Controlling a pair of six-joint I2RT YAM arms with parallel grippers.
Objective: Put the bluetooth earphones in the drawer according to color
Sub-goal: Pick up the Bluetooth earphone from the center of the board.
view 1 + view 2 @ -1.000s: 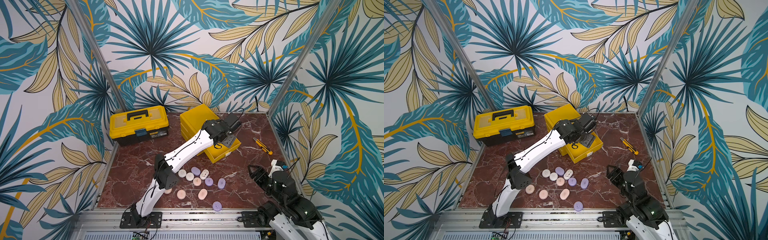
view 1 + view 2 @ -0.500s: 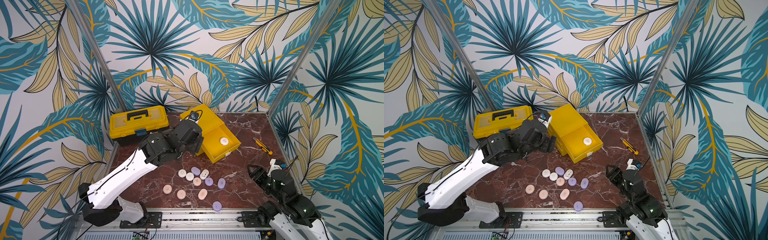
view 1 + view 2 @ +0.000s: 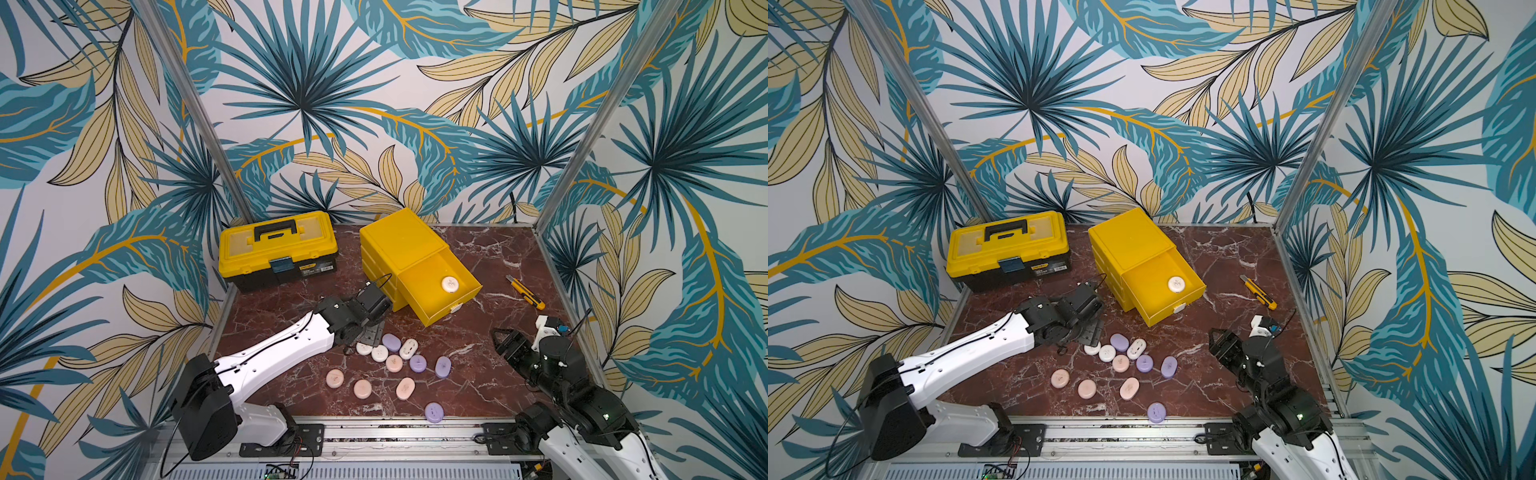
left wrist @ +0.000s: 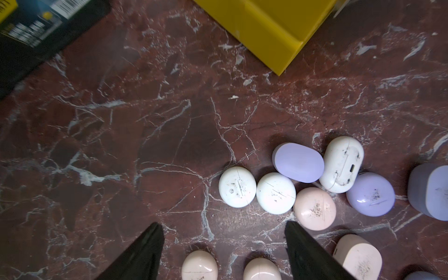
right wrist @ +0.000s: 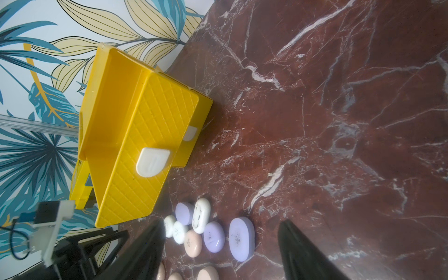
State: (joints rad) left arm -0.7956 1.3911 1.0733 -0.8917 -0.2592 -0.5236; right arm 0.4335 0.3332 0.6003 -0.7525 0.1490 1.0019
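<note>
My left pincer point(image 4: 223, 228) hangs open and empty well above the tabletop point(image 3: 482, 257), beside the earphones point(image 3: 394, 363) clustered there in white, lilac and pink. One white earphone point(image 3: 450, 284) lies in the pulled-out top drawer point(image 3: 417, 276). My right pincer point(image 5: 221, 224) is open and empty too, well apart from the cluster.

The toolbox point(image 4: 29, 41) label (barcode, white print) is too blurred to read.
</note>
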